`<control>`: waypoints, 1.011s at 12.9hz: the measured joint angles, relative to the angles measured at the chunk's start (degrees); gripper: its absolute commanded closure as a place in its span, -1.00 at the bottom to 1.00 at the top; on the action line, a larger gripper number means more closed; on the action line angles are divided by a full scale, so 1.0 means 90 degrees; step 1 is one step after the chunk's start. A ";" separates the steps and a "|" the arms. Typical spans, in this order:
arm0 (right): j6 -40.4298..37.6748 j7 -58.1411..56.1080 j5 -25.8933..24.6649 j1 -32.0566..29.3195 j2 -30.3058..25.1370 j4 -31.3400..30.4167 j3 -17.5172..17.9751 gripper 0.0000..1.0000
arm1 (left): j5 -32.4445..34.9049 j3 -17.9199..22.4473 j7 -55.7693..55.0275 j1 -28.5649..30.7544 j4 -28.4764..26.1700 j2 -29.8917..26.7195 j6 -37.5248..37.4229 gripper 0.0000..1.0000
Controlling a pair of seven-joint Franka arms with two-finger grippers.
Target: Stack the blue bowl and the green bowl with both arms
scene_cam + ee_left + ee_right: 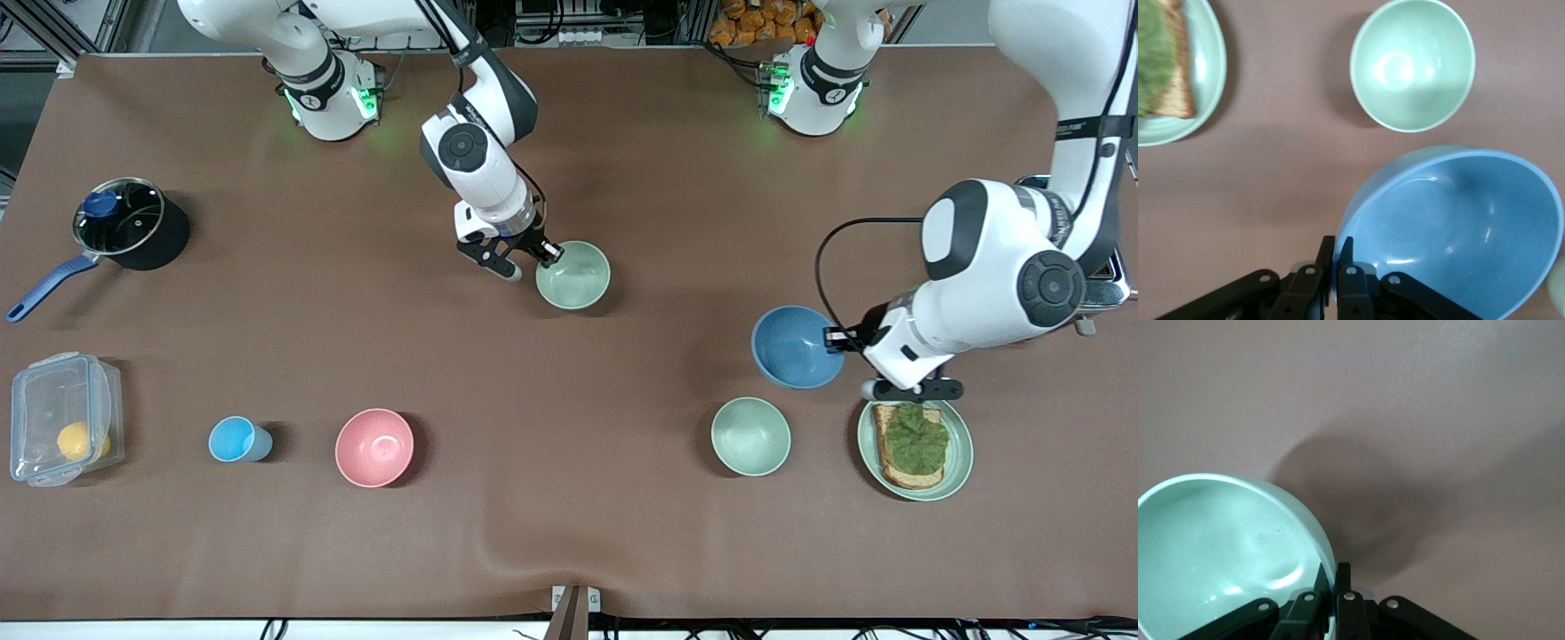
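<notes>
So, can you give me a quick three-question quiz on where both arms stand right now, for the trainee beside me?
1. True or false: the left gripper is shut on the blue bowl.
2. The right gripper grips the green bowl by: A. its rim; B. its underside; C. not at all.
3. What lies on the green plate?

Key: 1. True. 2. A. 3. A slice of bread with a green leaf on it.

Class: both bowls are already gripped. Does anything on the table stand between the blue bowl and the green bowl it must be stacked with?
Nothing visible does. The left gripper pinches the blue bowl by its rim, the right gripper the green bowl. Only bare tablecloth lies between them; the paler bowl sits nearer the camera, off that line.
</notes>
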 measured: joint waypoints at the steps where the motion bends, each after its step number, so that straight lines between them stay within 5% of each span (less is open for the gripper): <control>1: 0.0044 0.0014 0.0000 0.0035 0.0048 0.0005 0.0000 1.00 | -0.0029 -0.0004 -0.0002 -0.0063 -0.0029 0.0018 0.0002 1.00; 6: 0.0267 0.0228 0.0000 0.0137 0.0314 0.0050 0.0000 1.00 | -0.0040 -0.0071 -0.0312 -0.0456 -0.0320 0.0085 0.0271 1.00; 7: 0.0307 0.0245 0.0000 0.0162 0.0380 0.0074 -0.0001 0.84 | -0.0040 -0.0073 -0.0547 -0.0573 -0.0317 0.0093 0.0293 1.00; 9: 0.0351 0.0255 0.0001 0.0176 0.0447 0.0123 -0.0002 -0.99 | -0.0040 -0.0082 -0.0999 -0.0807 -0.0285 0.0094 0.0333 1.00; 13: 0.0219 0.0420 0.0010 0.0172 0.0443 0.0285 -0.0079 -1.00 | -0.0040 -0.0088 -0.1528 -0.1095 -0.0157 0.0094 0.0349 1.00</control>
